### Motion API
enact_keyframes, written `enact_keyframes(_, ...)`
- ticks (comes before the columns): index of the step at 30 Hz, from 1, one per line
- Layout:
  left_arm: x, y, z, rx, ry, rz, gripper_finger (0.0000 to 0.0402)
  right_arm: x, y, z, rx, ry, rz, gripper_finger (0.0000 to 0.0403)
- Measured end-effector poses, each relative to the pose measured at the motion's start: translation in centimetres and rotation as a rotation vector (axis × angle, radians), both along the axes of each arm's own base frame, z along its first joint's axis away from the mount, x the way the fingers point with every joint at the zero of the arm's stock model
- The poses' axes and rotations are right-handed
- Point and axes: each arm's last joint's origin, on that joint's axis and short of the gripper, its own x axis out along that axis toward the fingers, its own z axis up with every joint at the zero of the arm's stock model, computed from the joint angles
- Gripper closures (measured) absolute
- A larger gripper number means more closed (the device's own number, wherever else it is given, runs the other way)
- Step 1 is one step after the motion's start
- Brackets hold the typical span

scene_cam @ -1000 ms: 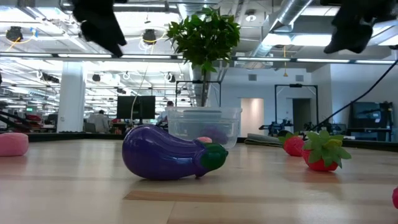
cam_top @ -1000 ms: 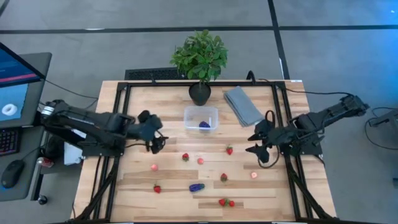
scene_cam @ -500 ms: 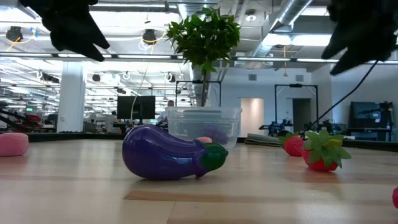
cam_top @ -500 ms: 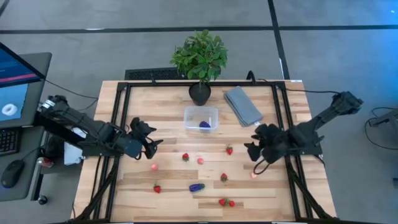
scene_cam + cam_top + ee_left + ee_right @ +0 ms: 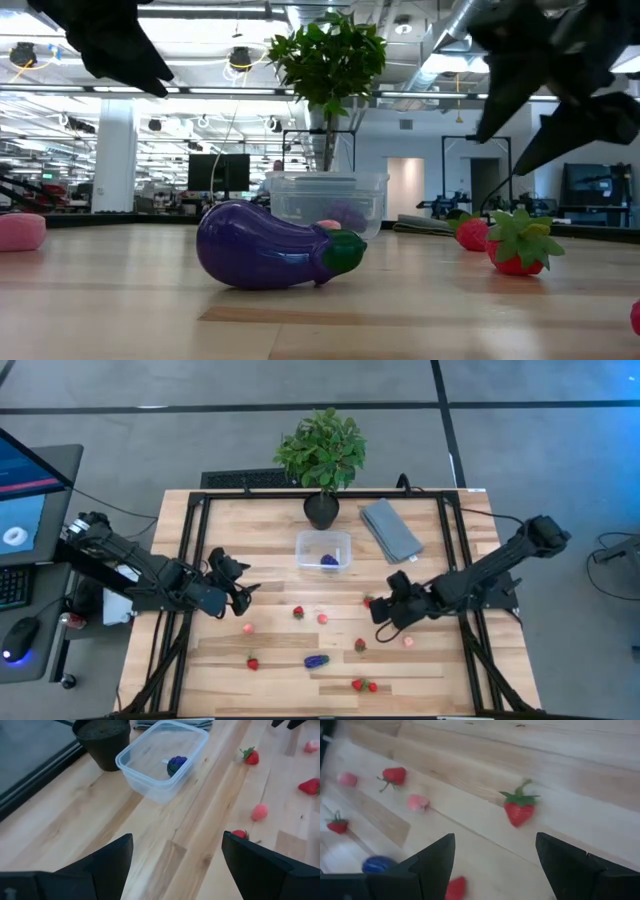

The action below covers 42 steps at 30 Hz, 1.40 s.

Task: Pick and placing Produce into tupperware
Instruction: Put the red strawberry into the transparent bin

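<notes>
Since the earlier frame, we note the right gripper (image 5: pixel 381 610), jaws open, has advanced toward the strawberry (image 5: pixel 369 601). Left gripper (image 5: pixel 240 592) waits open at 9 o'clock. One purple piece (image 5: pixel 329 560) lies in the tupperware (image 5: pixel 323 537); about ten await.

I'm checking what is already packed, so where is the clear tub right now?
In the high view the tupperware sits toward the table's far middle, just in front of the plant pot and left of the grey cloth, with one dark purple piece inside.

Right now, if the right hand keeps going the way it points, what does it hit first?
Most likely the red toy strawberry with the green top, centred ahead of the open right hand on the bare wooden table; depth is uncertain.
</notes>
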Motion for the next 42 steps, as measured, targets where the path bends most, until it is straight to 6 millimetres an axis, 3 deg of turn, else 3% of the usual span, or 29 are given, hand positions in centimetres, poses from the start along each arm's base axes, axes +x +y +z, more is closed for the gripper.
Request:
enact_keyframes(12,-0.8,0.4,0.0,-0.003,0.032,0.017,0.0107,2.5,-1.2,-1.3,0.052,0.075,-0.078,0.0103)
enact_keyframes(22,-1.6,0.8,0.4,-0.027,0.006,0.034,0.0107,5.0,-1.2,-2.0,-0.002,0.249,-0.097,0.0112)
enact_keyframes(42,-2.0,0.5,0.4,-0.031,0.013,0.010,0.0107,6.6,-2.1,-4.9,0.030,0.336,-0.122,0.0112)
